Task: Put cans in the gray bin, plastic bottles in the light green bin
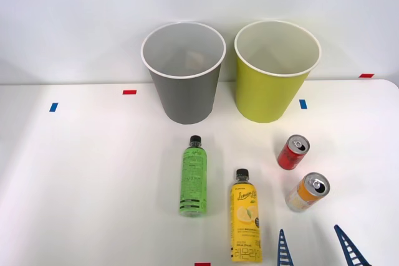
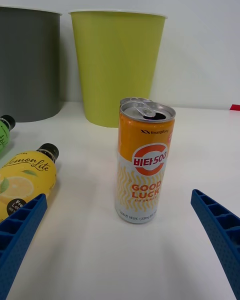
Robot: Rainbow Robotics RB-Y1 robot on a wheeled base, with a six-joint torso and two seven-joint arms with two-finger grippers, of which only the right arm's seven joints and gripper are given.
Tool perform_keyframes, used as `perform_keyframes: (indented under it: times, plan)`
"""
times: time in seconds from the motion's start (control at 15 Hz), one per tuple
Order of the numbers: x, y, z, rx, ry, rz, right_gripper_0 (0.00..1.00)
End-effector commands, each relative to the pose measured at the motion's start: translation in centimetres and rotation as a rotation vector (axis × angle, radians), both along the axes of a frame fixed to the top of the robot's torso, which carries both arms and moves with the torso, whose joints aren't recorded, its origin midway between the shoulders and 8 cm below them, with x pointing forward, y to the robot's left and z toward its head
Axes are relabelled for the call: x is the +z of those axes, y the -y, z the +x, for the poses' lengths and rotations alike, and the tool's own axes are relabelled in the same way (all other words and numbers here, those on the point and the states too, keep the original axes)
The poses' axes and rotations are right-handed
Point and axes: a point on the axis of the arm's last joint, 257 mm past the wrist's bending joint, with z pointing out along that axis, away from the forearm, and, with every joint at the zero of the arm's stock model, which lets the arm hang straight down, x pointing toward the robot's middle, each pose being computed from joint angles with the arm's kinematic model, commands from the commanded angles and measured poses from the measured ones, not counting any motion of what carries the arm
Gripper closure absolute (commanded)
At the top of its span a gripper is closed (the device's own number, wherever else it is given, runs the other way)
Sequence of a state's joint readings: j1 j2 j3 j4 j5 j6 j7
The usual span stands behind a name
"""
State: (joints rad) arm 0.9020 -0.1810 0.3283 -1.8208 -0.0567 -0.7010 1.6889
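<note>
Two tall, round, tapered plastic bins with white rims stand upright side by side at the far edge of the white table (image 1: 81,172): the gray bin (image 1: 185,95) to my left and the yellow-green bin (image 1: 272,91) to my right, close together but apart. Before them lie two slim black-capped plastic bottles, caps toward the bins: the bright green bottle with black print (image 1: 194,179) in front of the gray bin, and the yellow bottle with a lemon label (image 1: 245,219) nearer to me and to its right. Right of the bottles stand two small aluminium cans with silver pull-tab tops, both upright: the red can (image 1: 293,152) in front of the yellow-green bin, and the orange and white can (image 1: 308,192) just nearer to me. My right gripper (image 1: 315,250) hovers at the near edge of the table, its blue ribbed fingers (image 2: 20,230) spread wide apart and holding nothing. In the wrist view the orange and white can (image 2: 144,165) stands centred between them, ahead of the fingertips and untouched.
</note>
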Motion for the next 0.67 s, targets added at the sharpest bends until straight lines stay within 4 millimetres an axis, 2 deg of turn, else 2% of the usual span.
perform_keyframes:
  times: [0.07,0.67]
  plan:
    - [0.00,0.00,0.00,0.000,0.000,0.000,0.00]
    - [0.00,0.00,0.00,0.000,0.000,0.000,0.00]
